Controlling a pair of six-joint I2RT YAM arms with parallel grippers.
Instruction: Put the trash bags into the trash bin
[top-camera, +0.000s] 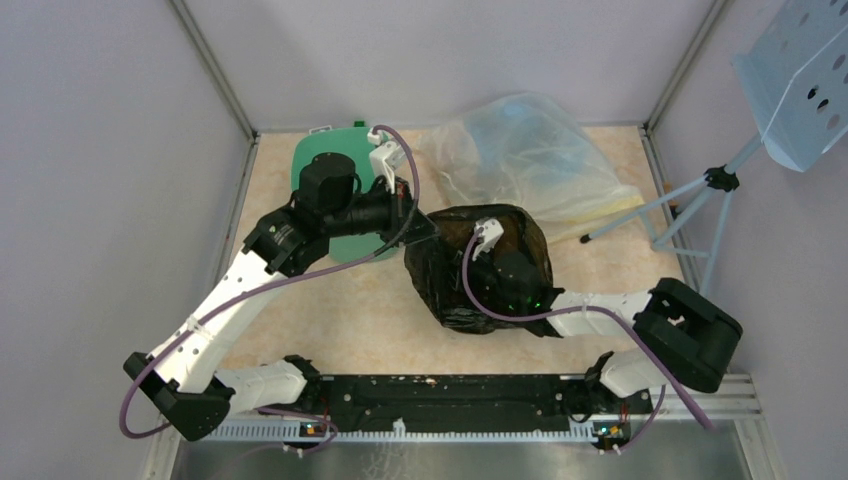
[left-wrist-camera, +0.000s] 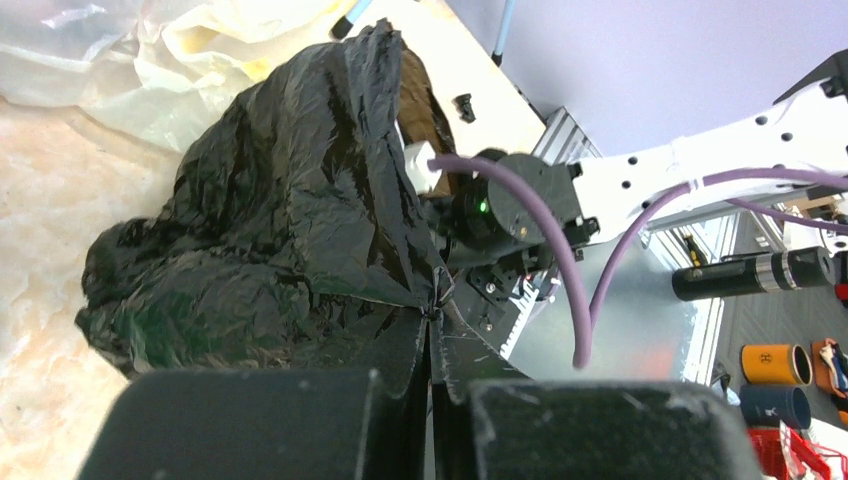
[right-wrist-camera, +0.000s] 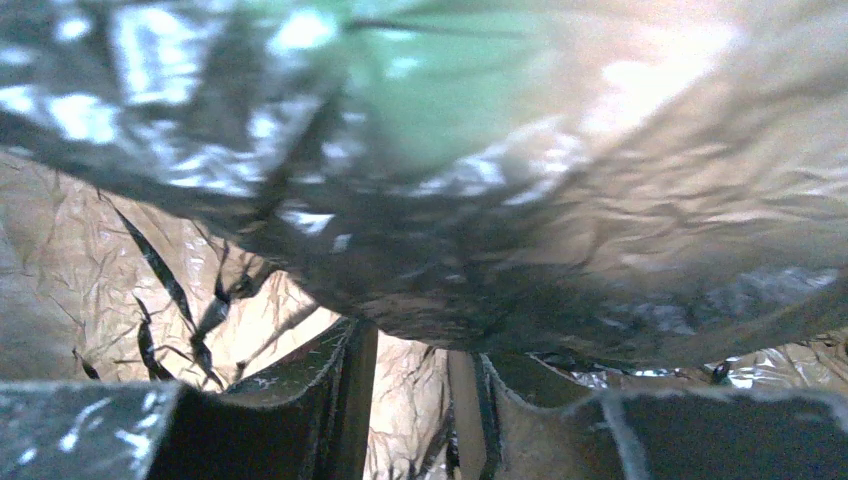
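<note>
While in left pincer (left-wrist-camera: 432, 318), black bag (left-wrist-camera: 280, 220)

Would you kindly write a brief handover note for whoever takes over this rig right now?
Left gripper: jaws shut on a pinch of the black trash bag.
Right gripper: buried in the bag's folds; whether it grips cannot be told.
Green bin: at the far left; the bag sits just right of it, outside it.
Done: bag gripped by the left.
Left: lift it over the rim and drop it in.
</note>
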